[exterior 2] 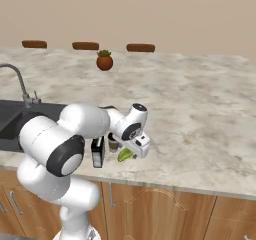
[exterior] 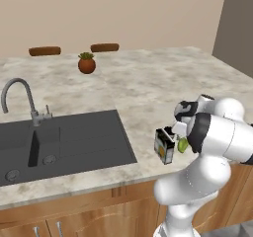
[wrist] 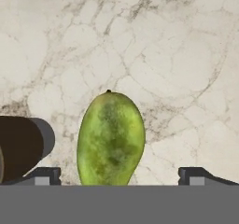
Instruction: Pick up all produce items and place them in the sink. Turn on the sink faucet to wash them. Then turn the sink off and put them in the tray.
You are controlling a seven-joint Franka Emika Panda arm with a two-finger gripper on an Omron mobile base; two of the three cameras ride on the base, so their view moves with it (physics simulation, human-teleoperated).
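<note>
The produce item, a yellow-green oval fruit [wrist: 111,139], lies on the marble counter near its front edge, seen also as the fruit [exterior 2: 125,155] and the fruit [exterior: 183,144]. My gripper [wrist: 120,176] hangs over it, open, one fingertip [wrist: 44,175] on each side and clear of the fruit. The dark-grey sink [exterior: 89,137] lies to the left, with the grey gooseneck sink faucet [exterior: 20,95] behind its basins; no water is running. The tray is out of view.
A small dark box [exterior: 164,145] stands just left of the fruit, with a dark round object [wrist: 21,146] close by. A brown pot with a green plant [exterior: 86,63] sits at the back. The counter edge [exterior 2: 165,186] runs right below the fruit.
</note>
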